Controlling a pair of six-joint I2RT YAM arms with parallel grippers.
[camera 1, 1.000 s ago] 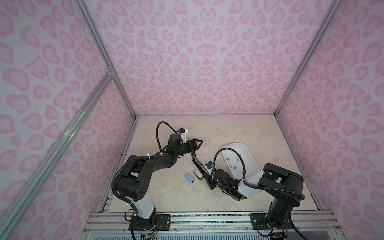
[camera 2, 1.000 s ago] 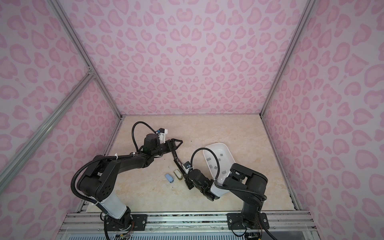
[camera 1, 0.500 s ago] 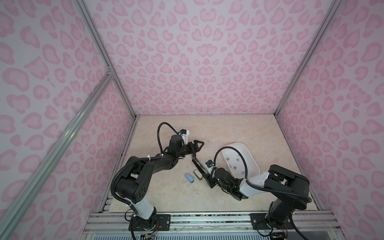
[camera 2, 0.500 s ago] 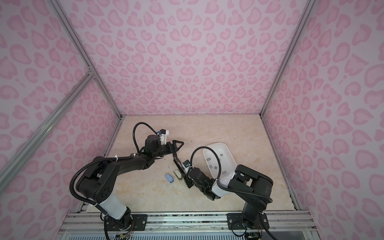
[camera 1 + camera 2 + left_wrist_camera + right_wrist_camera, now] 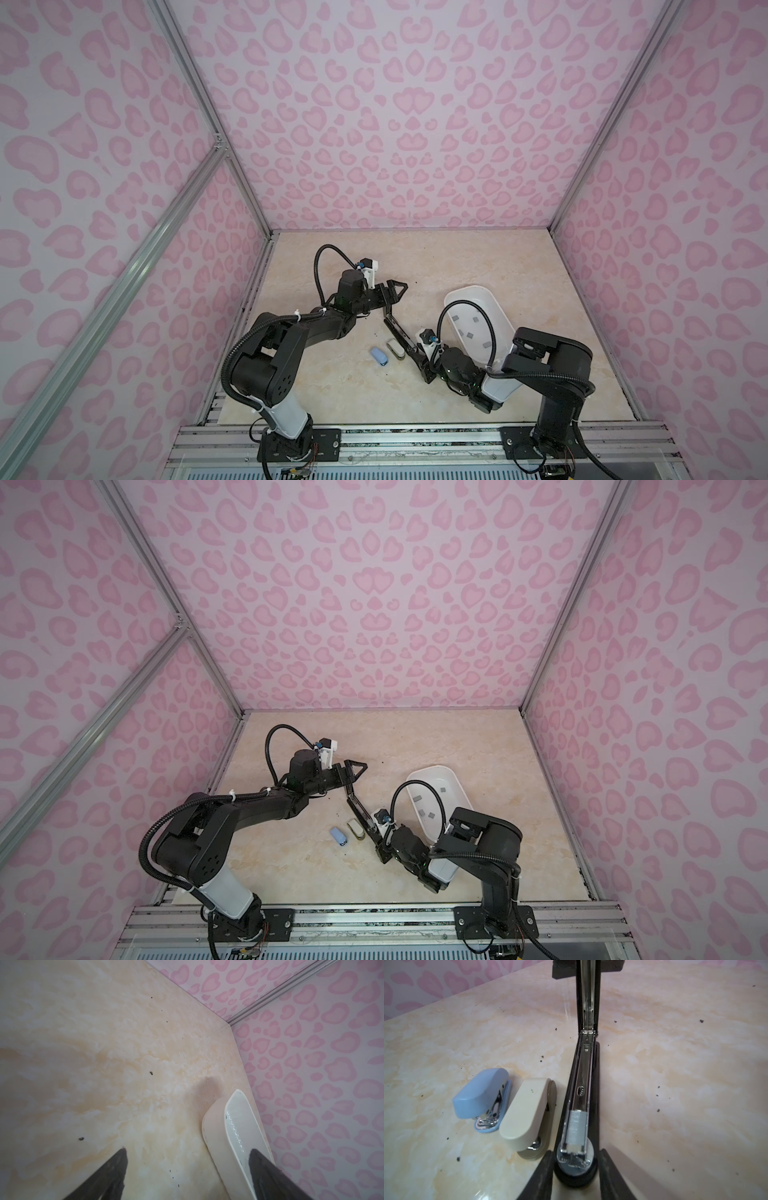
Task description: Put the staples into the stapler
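A long black stapler lies opened out on a marble-look table, its lid folded open at the hinge so the metal channel faces up. A block of staples sits inside that channel, near the stapler's front end. The right gripper is at that front end, its two fingers closed in on either side of the base's rounded nose, holding it. Just beside the black stapler on one side lies a small cream stapler, closed and almost touching the black base. A small blue stapler lies just beyond the cream one. On the black stapler's other side, near but apart, stands a white tray. More loose staples lie flat on its floor as small grey blocks. The left gripper hovers by the far end of the black stapler's lid. Its fingers are spread wide with nothing between them. I cannot tell whether it touches the lid. Dark specks dot the table around the black stapler.
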